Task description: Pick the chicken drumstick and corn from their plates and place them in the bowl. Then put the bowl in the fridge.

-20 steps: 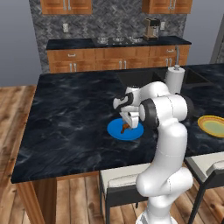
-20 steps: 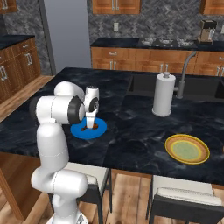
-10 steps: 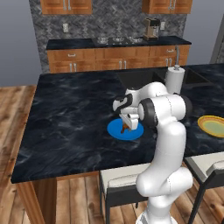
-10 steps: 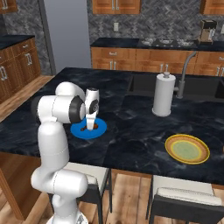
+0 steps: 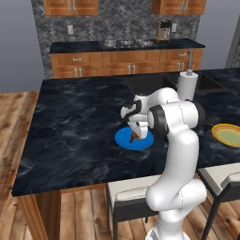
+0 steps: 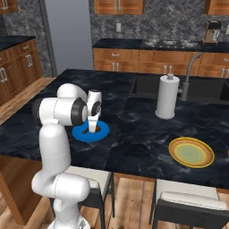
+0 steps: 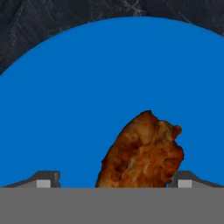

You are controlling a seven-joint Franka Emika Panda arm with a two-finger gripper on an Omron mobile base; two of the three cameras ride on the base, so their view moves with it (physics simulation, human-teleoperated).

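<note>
The reddish-brown chicken drumstick [image 7: 142, 153] lies on the plain blue plate [image 5: 123, 138] near the counter's middle. My gripper [image 7: 113, 181] points straight down over it, open. The drumstick sits between the two fingertips [image 7: 43, 179], close against the right one and apart from the left. From the base views the gripper [image 5: 136, 132] hangs low over the blue plate [image 6: 82, 134] with the drumstick [image 6: 93, 130] under it. The yellow-rimmed plate [image 6: 191, 152] with its greenish centre lies far to the right near the front edge. The corn, the bowl and the fridge are out of view.
A white paper-towel roll [image 6: 166, 96] stands beside the sink [image 6: 197, 87] and its tap at the back right. Stools [image 6: 190, 203] sit under the counter's front edge. A coffee machine [image 5: 162, 30] is on the far wall counter.
The hand has shifted only slightly over the blue plate. The drumstick and both plates lie where they were.
</note>
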